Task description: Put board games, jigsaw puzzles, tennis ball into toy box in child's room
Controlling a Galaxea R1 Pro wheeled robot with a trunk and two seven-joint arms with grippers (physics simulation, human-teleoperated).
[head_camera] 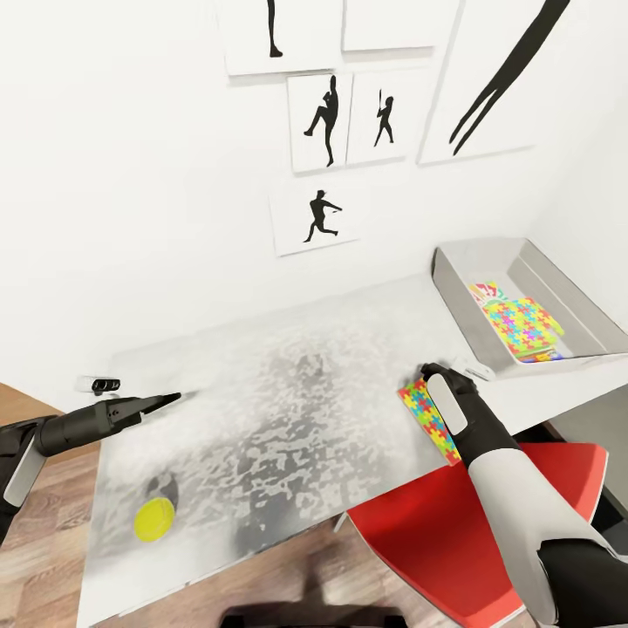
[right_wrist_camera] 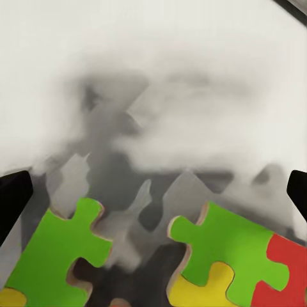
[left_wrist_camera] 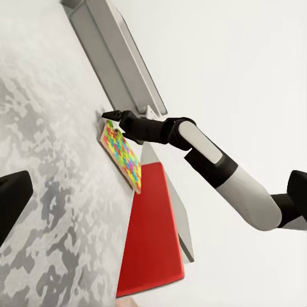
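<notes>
One jigsaw puzzle (head_camera: 429,419) — right claw (head_camera: 427,375) above.

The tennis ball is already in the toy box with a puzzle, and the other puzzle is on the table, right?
Not quite. In the head view the tennis ball lies on the table, not in the toy box. The rest is right.

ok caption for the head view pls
Right gripper over a jigsaw puzzle at the table edge, toy box nearby, tennis ball far left.
</notes>
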